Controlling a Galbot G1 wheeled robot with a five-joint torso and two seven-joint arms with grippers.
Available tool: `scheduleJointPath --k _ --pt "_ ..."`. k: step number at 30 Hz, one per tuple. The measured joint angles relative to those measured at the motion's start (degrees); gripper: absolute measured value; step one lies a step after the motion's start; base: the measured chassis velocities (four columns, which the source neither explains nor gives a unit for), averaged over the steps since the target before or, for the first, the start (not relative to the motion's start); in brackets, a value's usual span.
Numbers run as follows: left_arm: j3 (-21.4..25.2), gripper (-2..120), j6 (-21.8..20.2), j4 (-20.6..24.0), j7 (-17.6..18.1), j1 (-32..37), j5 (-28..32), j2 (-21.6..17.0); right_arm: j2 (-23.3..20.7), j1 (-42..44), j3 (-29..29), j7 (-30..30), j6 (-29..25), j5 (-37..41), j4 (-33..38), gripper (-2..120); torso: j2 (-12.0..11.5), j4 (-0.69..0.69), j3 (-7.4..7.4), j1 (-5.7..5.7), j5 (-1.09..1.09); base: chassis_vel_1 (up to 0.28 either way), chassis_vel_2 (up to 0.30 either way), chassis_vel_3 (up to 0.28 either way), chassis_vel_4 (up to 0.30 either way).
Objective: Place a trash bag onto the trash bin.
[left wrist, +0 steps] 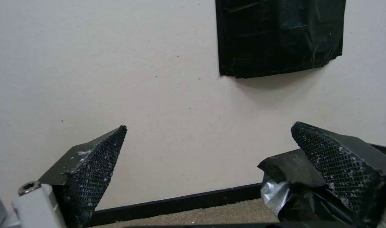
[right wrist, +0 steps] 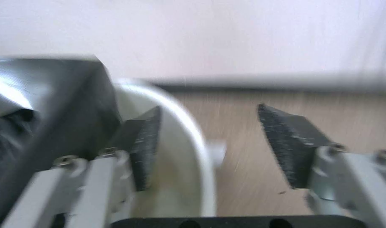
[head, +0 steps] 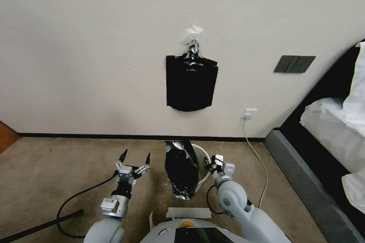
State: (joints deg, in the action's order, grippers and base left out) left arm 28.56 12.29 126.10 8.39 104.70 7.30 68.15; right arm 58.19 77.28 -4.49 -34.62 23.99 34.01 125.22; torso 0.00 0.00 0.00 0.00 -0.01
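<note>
While the trash bag [head: 181,172] stands bunched upright over the near-left side of the trash bin [head: 202,167], draped partly across the rim and down the outside wall, not spread round the mouth. Bin on the carpet [head: 57,171] close to the wall [head: 95,45], w/ most of its far-right rim bare. Right gripper [head: 210,163] at the bin's right rim, jaws spread wide w/ nothing held; in the right wrist view one finger [right wrist: 144,148] sits inside the bin against the bag's edge, the other outside, so the rim wall runs between them. Left gripper [head: 135,158] up in the air to the left of the bag, well apart from it, jaws wide open & empty, pointing at the wall. Bundle of spare bags [head: 191,83] hung on the wall above, not touched. Risks, as judged: bag thin & glossy, so likely to slip off the rim or collapse into the bin if nudged; closing the right claw here could pinch rim alone & tip or drag the light bin; only one side draped, so pulling from the right w/o holding the left could peel the whole bag off. Power cord [head: 255,152] on the floor near the right arm, poss. snag.
</note>
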Motion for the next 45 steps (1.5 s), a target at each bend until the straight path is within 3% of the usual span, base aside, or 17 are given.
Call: scheduleJointPath --k 1,2,5,9,12,14,21,33,37,45 --pt "-0.2 100 0.0 -0.1 0.0 -0.1 -0.1 0.0 -2.7 0.4 0.0 4.4 0.2 -7.9 1.1 72 0.0 -0.01 0.00 0.00 0.02 0.000 0.000 0.000 0.000" --pt "-0.2 100 0.0 -0.1 0.0 -0.1 -0.1 0.0 -2.7 0.4 0.0 4.4 0.2 -7.9 1.1 72 0.0 -0.01 0.00 0.00 0.02 0.000 0.000 0.000 0.000" --pt "-0.7 100 -0.2 -0.1 0.0 -0.6 -0.7 -0.2 -9.4 -0.7 1.7 15.4 5.1 -18.1 5.5 88 0.0 0.00 0.00 0.00 0.01 0.000 0.000 0.000 0.000" --pt "-1.2 100 -0.7 -0.1 0.0 -1.2 -1.5 -0.1 -13.5 -5.5 5.9 20.0 11.8 -16.4 7.9 98 0.0 0.00 0.00 0.00 0.01 0.000 0.000 0.000 0.000" --pt "-1.4 100 -1.0 0.0 0.0 -1.2 -1.7 0.0 -14.2 -9.1 8.9 20.6 14.9 -14.4 8.2 99 0.0 0.00 0.00 0.00 0.01 0.000 0.000 0.000 0.000" --pt "-1.6 100 -1.2 0.0 0.0 -1.1 -2.3 0.3 -14.2 -14.6 14.3 20.5 18.1 -14.4 7.9 100 0.0 0.02 0.00 0.00 0.01 0.000 0.000 0.000 0.000" --pt "-2.4 100 -1.3 0.1 0.0 -0.9 -3.5 1.2 -11.8 -20.4 23.3 18.8 18.6 -21.7 3.1 100 0.0 0.01 0.00 0.00 0.02 0.000 0.000 0.000 0.000" --pt "-2.7 100 -1.4 0.0 0.1 -1.1 -3.6 1.5 -13.1 -18.4 25.1 16.1 18.4 -28.5 -0.4 100 0.0 0.00 0.00 0.00 0.01 0.000 0.000 0.000 0.000" --pt "-3.1 100 -1.3 -0.1 0.1 -1.2 -3.6 1.5 -13.3 -18.0 23.7 15.7 18.3 -29.9 -0.5 92 0.0 0.00 0.00 0.00 0.02 0.000 0.000 0.000 0.000" --pt "-4.1 100 -1.4 -0.5 0.2 -1.8 -3.6 1.1 -14.4 -17.3 21.9 15.7 18.3 -31.7 0.1 63 0.0 0.00 0.00 0.00 0.01 0.000 0.000 0.000 0.000"
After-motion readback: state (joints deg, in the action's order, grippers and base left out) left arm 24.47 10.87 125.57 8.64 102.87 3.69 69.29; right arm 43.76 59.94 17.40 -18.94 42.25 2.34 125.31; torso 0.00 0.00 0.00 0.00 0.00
